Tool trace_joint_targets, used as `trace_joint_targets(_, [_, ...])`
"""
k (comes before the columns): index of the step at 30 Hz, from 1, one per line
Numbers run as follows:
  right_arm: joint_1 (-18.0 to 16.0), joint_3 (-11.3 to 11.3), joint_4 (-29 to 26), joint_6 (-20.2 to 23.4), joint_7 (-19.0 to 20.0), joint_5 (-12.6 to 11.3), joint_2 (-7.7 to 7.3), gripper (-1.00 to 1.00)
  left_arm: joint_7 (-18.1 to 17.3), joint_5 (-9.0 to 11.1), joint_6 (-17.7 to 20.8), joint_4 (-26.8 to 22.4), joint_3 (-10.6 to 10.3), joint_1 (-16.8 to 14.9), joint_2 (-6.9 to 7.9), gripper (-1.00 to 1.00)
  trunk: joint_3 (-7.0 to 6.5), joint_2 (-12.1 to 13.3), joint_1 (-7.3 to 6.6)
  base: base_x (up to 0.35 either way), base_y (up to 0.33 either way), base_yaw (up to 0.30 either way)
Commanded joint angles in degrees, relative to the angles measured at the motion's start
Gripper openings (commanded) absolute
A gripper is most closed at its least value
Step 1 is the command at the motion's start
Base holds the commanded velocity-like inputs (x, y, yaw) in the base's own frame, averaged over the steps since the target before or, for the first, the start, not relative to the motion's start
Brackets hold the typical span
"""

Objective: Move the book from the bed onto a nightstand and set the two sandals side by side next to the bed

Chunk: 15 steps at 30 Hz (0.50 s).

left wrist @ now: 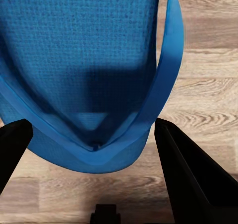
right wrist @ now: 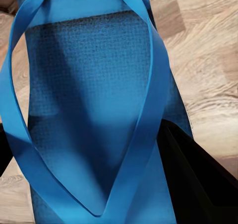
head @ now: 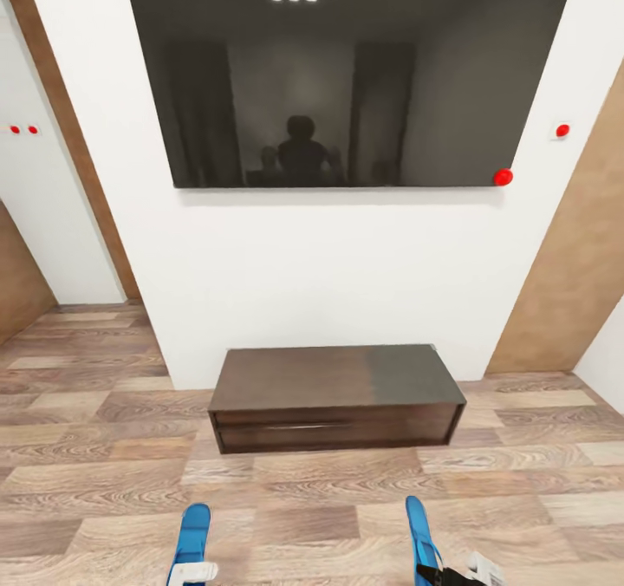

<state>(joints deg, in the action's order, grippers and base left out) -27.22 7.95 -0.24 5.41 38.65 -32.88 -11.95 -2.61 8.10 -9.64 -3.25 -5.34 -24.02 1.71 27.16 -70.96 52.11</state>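
Each gripper holds one blue sandal between its fingers, the left sandal [head: 191, 541] and the right sandal [head: 419, 536] well apart above the wood floor [head: 329, 508], near the low dark cabinet [head: 334, 397].

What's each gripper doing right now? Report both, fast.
Left gripper: shut on a blue sandal, held above the wood floor.
Right gripper: shut on the other blue sandal.
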Motion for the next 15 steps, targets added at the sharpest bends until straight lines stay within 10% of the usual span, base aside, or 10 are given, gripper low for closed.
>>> trace_joint_targets(1, [-0.02, 0.31, -0.03, 0.48, 0.12, -0.66, 0.01, -1.00, -0.20, 0.61, -0.20, 0.09, -0.46, -0.06, 0.01, -1.00, 0.06, -0.03, 0.00, 0.000, 0.000, 0.289])
trace_joint_targets(15, [-0.02, 0.31, -0.04, 0.48, 0.11, -0.61, 0.17, -1.00, -0.20, 0.61, -0.20, 0.09, -0.46, -0.06, -0.04, -1.00, 0.06, -0.03, 0.00, 0.000, 0.000, 0.290])
